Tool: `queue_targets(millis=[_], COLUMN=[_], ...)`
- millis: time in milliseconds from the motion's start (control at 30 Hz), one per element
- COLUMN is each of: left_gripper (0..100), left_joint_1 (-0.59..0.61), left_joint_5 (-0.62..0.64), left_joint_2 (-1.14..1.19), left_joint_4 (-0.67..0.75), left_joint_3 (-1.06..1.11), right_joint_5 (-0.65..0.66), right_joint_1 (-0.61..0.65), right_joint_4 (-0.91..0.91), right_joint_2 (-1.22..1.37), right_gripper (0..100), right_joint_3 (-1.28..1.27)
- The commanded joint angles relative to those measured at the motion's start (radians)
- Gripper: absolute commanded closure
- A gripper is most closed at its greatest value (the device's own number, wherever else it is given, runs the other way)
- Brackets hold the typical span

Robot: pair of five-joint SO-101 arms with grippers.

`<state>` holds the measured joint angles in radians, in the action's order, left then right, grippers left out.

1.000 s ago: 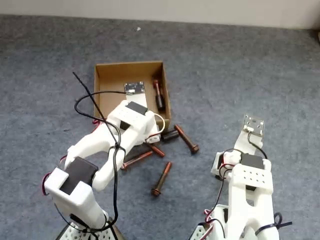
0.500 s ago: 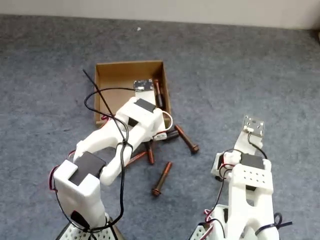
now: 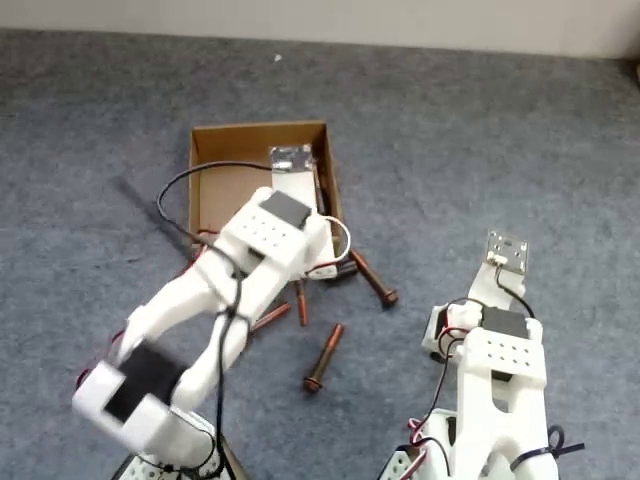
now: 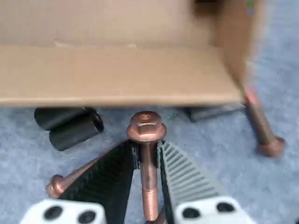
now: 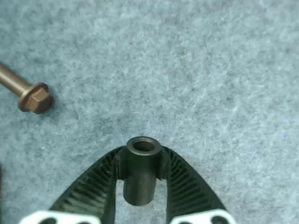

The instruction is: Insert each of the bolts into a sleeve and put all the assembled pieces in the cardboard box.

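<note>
The left claw (image 4: 146, 145) is clenched on a bolt (image 4: 146, 127). It pinches the shank with the head pointing outward, just short of the near wall of the box (image 4: 117, 74). The right claw (image 5: 141, 156) is grasping a sleeve (image 5: 139, 184), open bore facing away from the fingers, over bare tabletop (image 5: 224, 70) toward the near edge on the right. The box lies left of centre, nearer the far edge. Spare sleeves (image 4: 70, 125) lie by its near wall, and a loose bolt (image 3: 325, 357) lies between the arms.

The pinch on the bolt looks thin, so I judge it may swivel when it meets the sleeve. A tilted tip would catch the bore's rim and push the sleeve out of its grip. The head could also snag the cardboard as the arm turns away.

Since a second ago the left arm has risen a little by the box's near wall and its wrist has turned. The right arm and the loose bolt are where they were.
</note>
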<state>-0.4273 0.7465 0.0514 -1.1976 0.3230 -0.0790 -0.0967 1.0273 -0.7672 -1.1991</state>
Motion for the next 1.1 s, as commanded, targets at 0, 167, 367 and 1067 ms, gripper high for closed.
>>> queue_targets(millis=[0, 167, 367, 1067], left_gripper=[99, 99, 99, 99], left_joint_1=[-0.002, 0.068, 0.156, 0.189], left_joint_5=[-0.086, -0.170, -0.215, -0.244], left_joint_2=[-0.248, -0.472, -0.731, -1.420], left_joint_4=[0.017, 0.021, 0.021, 0.080], left_joint_3=[0.074, 0.173, 0.248, 0.463], right_joint_5=[-0.005, -0.003, -0.005, 0.060], right_joint_1=[-0.002, 0.073, 0.176, 0.576], right_joint_4=[0.010, 0.010, 0.010, 0.002], right_joint_2=[-0.027, -0.091, -0.335, -0.777], right_gripper=[99.4, 99.4, 99.4, 99.4], right_joint_3=[0.015, 0.053, 0.053, -0.031])
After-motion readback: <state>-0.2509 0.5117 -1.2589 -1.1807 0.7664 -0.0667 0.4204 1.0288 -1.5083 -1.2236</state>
